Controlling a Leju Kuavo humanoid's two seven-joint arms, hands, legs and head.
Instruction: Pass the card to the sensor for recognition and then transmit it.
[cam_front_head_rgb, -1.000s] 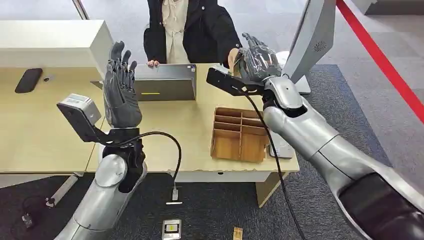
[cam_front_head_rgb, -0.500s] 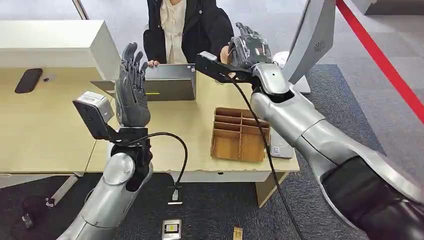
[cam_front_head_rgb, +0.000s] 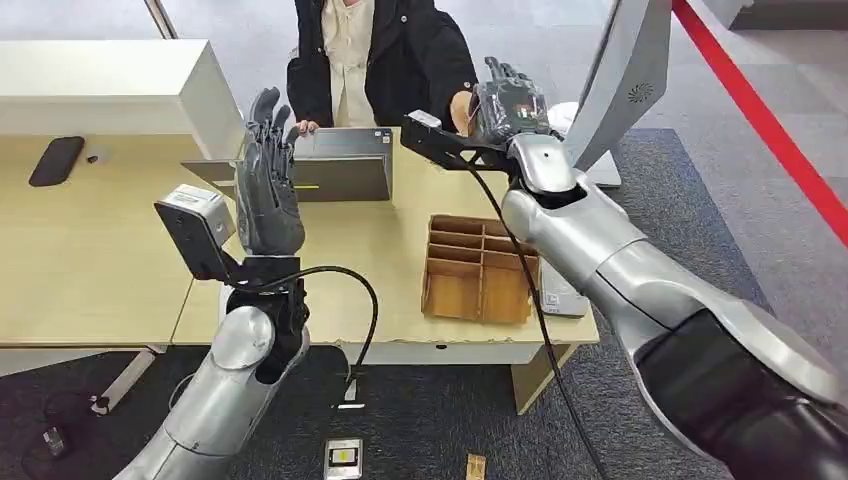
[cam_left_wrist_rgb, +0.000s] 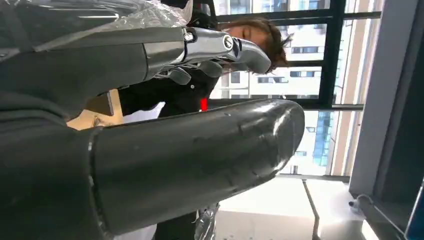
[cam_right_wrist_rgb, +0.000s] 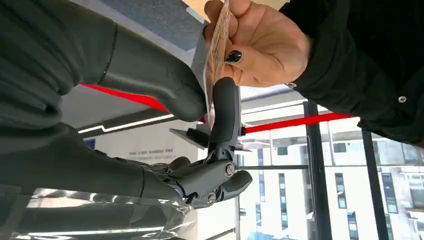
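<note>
Seen edge-on and largely hidden, the card sits pinched between the right hand's thumb and finger while a person's hand grips it too; the left hand is raised, fingers apart, empty.

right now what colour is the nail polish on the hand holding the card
Black, on the person's hand gripping the card; clearest in the right wrist view.

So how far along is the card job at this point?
Early stage. In the right wrist view, the right hand pinches the thin tan card while a person's hand also grips it, so the handover isn't finished. The left hand is raised, holding nothing. Left to do: presenting the card to the sensor and passing it on. I can't pick out the sensor.
</note>
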